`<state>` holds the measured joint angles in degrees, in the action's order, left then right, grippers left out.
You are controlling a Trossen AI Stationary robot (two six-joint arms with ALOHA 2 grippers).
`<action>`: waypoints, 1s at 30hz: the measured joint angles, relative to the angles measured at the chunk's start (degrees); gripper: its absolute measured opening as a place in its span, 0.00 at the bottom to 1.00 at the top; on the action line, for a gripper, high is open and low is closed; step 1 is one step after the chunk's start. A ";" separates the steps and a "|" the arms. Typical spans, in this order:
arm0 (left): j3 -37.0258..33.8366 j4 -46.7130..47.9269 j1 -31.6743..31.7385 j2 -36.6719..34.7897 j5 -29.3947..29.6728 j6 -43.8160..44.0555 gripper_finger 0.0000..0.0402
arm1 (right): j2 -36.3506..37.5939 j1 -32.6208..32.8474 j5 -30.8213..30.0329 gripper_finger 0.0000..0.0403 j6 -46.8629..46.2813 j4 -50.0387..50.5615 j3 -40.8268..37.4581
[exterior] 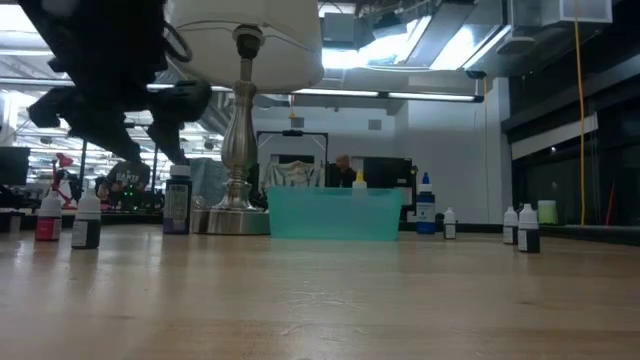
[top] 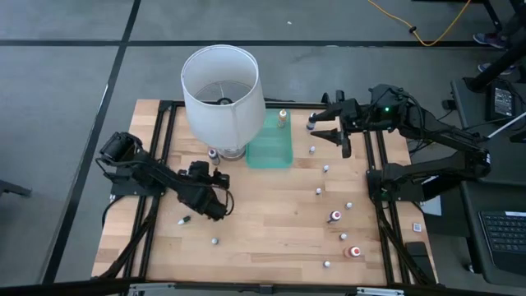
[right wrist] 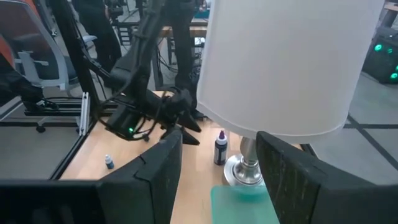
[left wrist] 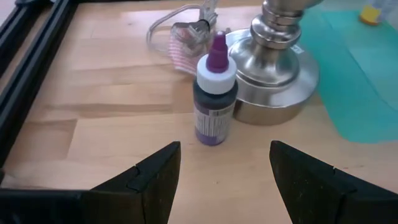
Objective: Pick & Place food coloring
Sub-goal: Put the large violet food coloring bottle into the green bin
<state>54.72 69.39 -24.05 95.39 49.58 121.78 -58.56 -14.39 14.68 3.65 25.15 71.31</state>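
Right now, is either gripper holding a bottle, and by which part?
Neither. The left gripper is open before a purple-capped bottle; the right gripper is open and empty.

a dark bottle [right wrist: 220, 148] stands just beside the lamp base [right wrist: 247, 172], under the white lampshade [right wrist: 289, 62].

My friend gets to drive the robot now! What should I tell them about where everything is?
Left gripper: fingers open and empty, facing a purple-tipped bottle that stands beside the lamp base.
Right gripper: fingers open and empty, raised over the table's far right part near the green tray.
Done: one yellow bottle stands at the tray's far edge.
Left: the other food coloring bottles stand scattered over the right side of the table, such as a red one, plus one lying on the left.
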 joint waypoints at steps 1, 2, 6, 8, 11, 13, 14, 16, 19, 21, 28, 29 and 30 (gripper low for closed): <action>0.00 -0.52 0.54 0.15 0.02 -0.19 0.60 | 0.11 0.00 0.00 0.51 0.05 0.04 0.00; 0.00 -1.04 1.02 0.18 0.17 -0.71 0.60 | 0.16 0.02 0.00 0.51 0.08 0.05 0.00; 0.00 -4.12 3.04 0.18 0.96 -4.22 0.60 | 0.28 0.01 0.00 0.51 0.33 0.09 0.00; 0.00 -6.16 3.86 0.18 1.03 -6.57 0.60 | 0.28 0.02 0.00 0.51 0.59 0.09 0.00; 0.00 -8.35 4.97 0.18 0.38 -9.45 0.60 | 0.28 0.02 0.00 0.51 0.94 0.09 0.00; 0.00 -8.14 5.52 0.18 0.16 -9.35 0.60 | 0.28 0.00 0.00 0.51 1.11 0.09 0.00; 0.00 -7.98 5.78 0.18 0.19 -8.98 0.60 | 0.28 0.00 0.00 0.51 1.12 0.09 0.00; 0.00 -7.84 6.39 0.18 0.17 -8.51 0.60 | 0.28 0.00 0.00 0.51 1.12 0.09 0.00; 0.00 -7.92 7.47 0.18 -1.04 -8.37 0.60 | 0.28 0.02 0.00 0.51 1.12 0.66 0.00; 0.00 -7.96 7.91 0.18 -1.82 -8.37 0.60 | 0.28 0.00 -0.01 0.51 1.07 1.65 0.00; 0.02 -7.94 8.58 1.36 -5.27 -6.99 0.60 | 0.11 0.02 -0.02 0.51 1.22 4.28 0.00; 0.02 -7.85 8.56 1.69 -5.97 -6.60 0.60 | 0.18 0.02 -0.02 0.51 1.23 4.31 0.00; 0.02 -7.82 8.52 2.16 -6.08 -6.38 0.60 | 0.24 0.02 -0.02 0.51 1.26 4.32 0.00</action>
<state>54.74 61.57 -15.53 97.55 43.50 115.39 -58.32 -14.37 14.66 4.91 29.47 71.31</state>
